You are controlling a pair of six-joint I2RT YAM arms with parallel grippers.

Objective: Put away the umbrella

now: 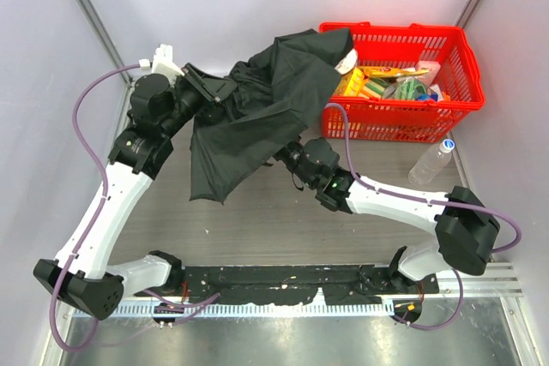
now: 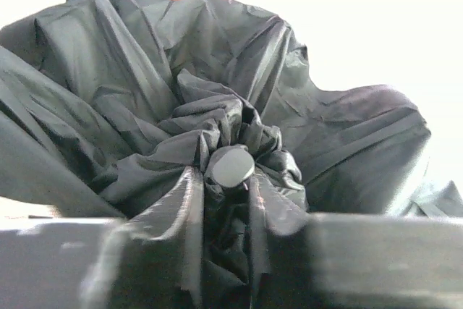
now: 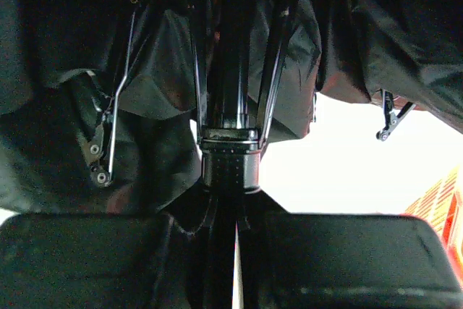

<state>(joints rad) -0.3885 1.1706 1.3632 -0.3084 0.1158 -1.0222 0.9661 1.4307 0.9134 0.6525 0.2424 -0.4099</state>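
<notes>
Right end effector (image 3: 235,251) at bottom of frame, both dark fingers (image 3: 87,258) closed tight on the umbrella (image 3: 230,168) at its ribbed black handle, shaft running straight up from the grip. Metal ribs (image 3: 108,132) splay left and right under crumpled black canopy. One loose rib tip hangs upper right. Red basket (image 3: 443,200) corner at right edge, apart from the umbrella.

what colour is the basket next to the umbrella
Red: the basket has red mesh walls, and it shows best in the top external view.
</notes>
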